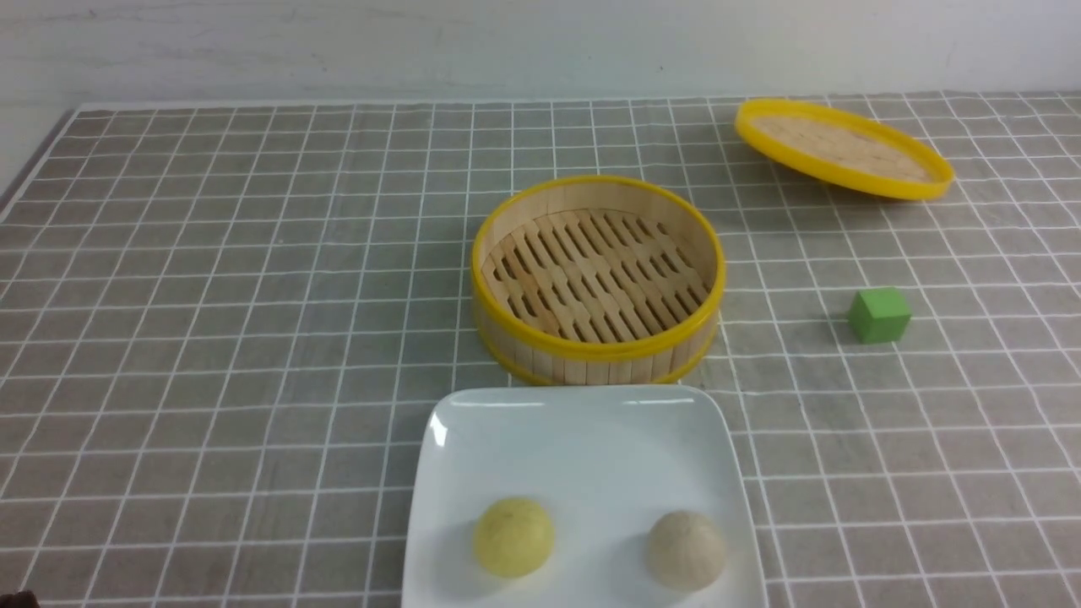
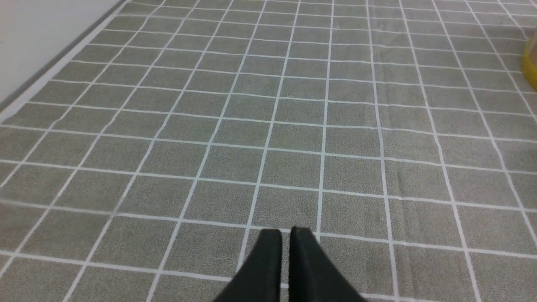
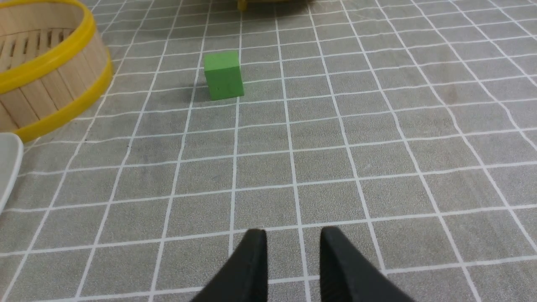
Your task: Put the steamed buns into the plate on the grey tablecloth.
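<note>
My left gripper [image 2: 285,235] sits pressed together over bare grey tablecloth [image 2: 268,126] on the desk, holding nothing. My right gripper [image 3: 292,235] stands apart and empty, near the green cube [image 3: 223,75]. Both steamed buns, yellow bun [image 1: 513,537] and beige bun [image 1: 686,550], lie on the plate [image 1: 583,431], so I judge the job done. The steamer [image 1: 598,279] is empty, its lid [image 1: 843,149] aside. I read no writing anywhere.

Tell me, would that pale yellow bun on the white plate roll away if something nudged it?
Probably, a little. The yellow bun looks round and smooth, so a push could roll it. The plate looks glossy, so it may slide too, though the raised rim might stop it. It looks like soft dough, so a hard squeeze could dent it.
</note>
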{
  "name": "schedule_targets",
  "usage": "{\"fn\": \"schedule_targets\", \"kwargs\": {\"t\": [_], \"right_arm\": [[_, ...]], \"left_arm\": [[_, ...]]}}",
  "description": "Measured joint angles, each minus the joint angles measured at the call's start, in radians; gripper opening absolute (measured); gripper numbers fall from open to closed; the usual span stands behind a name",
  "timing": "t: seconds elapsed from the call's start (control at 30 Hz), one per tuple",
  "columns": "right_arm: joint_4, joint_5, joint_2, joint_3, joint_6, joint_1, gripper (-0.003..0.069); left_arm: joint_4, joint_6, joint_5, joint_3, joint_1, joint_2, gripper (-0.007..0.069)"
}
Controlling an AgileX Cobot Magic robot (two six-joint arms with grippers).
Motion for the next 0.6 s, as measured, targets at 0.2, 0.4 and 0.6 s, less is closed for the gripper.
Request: {"fn": "schedule_targets", "kwargs": {"t": [0.2,0.4,0.6], "right_arm": [[-0.001,0.000,0.000,0.000,0.000,0.000,0.0212],[-0.001,0.000,0.000,0.000,0.000,0.000,0.0214],[-0.001,0.000,0.000,0.000,0.000,0.000,0.0222]], "left_arm": [[0.001,0.000,0.001,0.000,-0.012,0.000,0.0064],[0.001,-0.001,0.001,0.000,-0.012,0.000,0.0069],[0.001,-0.001,0.001,0.000,-0.012,0.000,0.0069]]}}
